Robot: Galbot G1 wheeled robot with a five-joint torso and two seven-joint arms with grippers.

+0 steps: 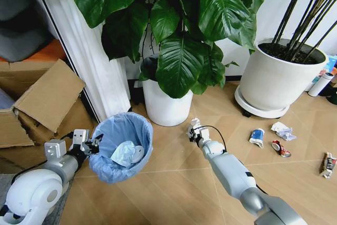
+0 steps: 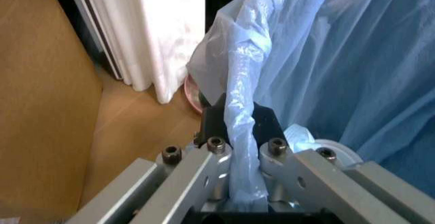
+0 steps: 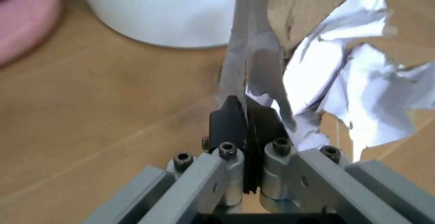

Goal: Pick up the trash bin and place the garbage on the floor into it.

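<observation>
The trash bin (image 1: 122,130), lined with a light blue bag (image 2: 353,71), hangs tilted just above the floor at lower left. My left gripper (image 1: 96,143) is shut on its rim, and the pads (image 2: 265,124) pinch the bag edge. Some white litter (image 1: 126,154) lies inside the bin. To its right, my right gripper (image 1: 194,130) is shut on a crumpled white paper wad (image 3: 326,81) held above the floor (image 1: 174,183). More garbage lies to the right: a crushed blue-white can (image 1: 256,137), a white paper wad (image 1: 283,129), a red crushed piece (image 1: 280,148) and a dark wrapper (image 1: 327,164).
A white plant pot (image 1: 164,106) with big leaves stands just behind the bin and my right gripper. A larger white pot (image 1: 274,80) sits at the back right, with a white tumbler (image 1: 321,84) beside it. A cardboard box (image 1: 47,96) and a white curtain (image 1: 100,72) close the left side.
</observation>
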